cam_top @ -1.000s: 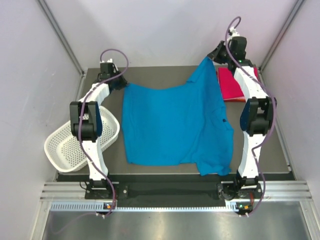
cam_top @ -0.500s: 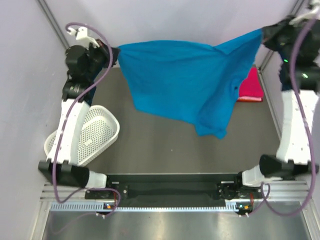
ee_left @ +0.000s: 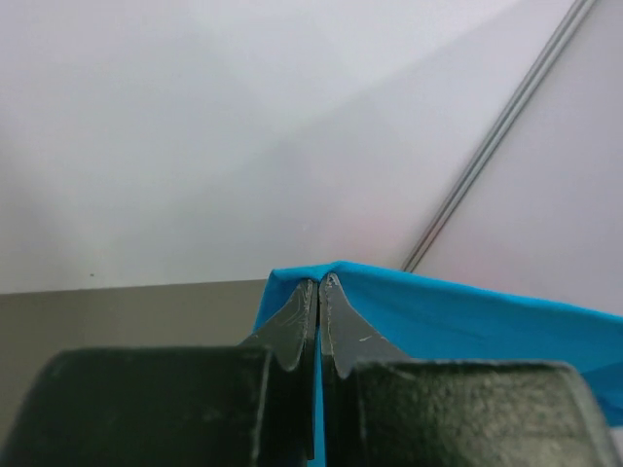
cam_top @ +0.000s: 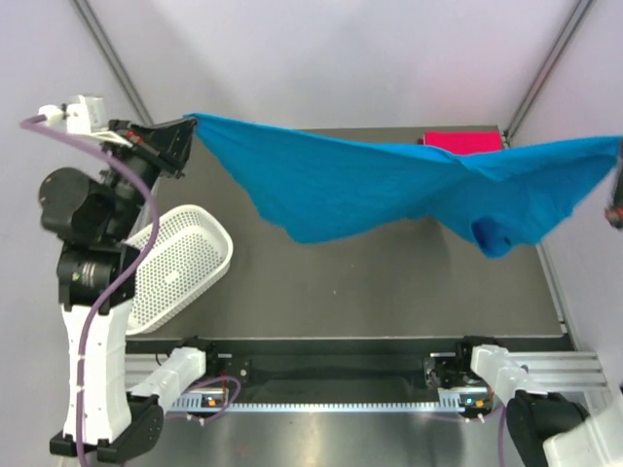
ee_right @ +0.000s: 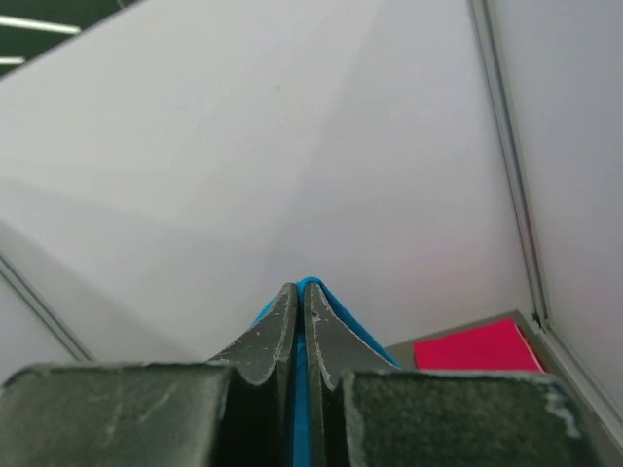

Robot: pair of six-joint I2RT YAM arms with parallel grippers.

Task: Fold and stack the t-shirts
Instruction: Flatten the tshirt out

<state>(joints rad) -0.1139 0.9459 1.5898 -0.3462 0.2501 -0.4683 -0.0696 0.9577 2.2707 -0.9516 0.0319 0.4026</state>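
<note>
blue t-shirt [cam_top: 389, 185] was up off the table [cam_top: 370, 292], stretched wide between the two grippers and hanging as a sagging sheet across the top view

left gripper [ee_left: 318, 284]: fingers pressed together on the shirt's left corner. Wrist view showed blue cloth coming out from between the tips and trailing off to the right

right gripper [ee_right: 300, 288]: same, fingers closed tight with a thin blue edge pinched in the slot. In the top view it was mostly cut off by the right frame edge, and the shirt's right end ran out there

the shirt's lower edge drooped in the middle, and a bunched fold hung down right of centre. Couldn't tell from above how far it cleared the table

pink-red t-shirt [cam_top: 462, 143] lay as a flat rectangle at the far right corner of the table, its near edge hidden behind the blue one in the top view. It also showed low in the right wrist view, well below the fingertips

white mesh basket [cam_top: 190, 258] sat tilted at the table's left edge, its left part hidden behind the arm on that side
</note>
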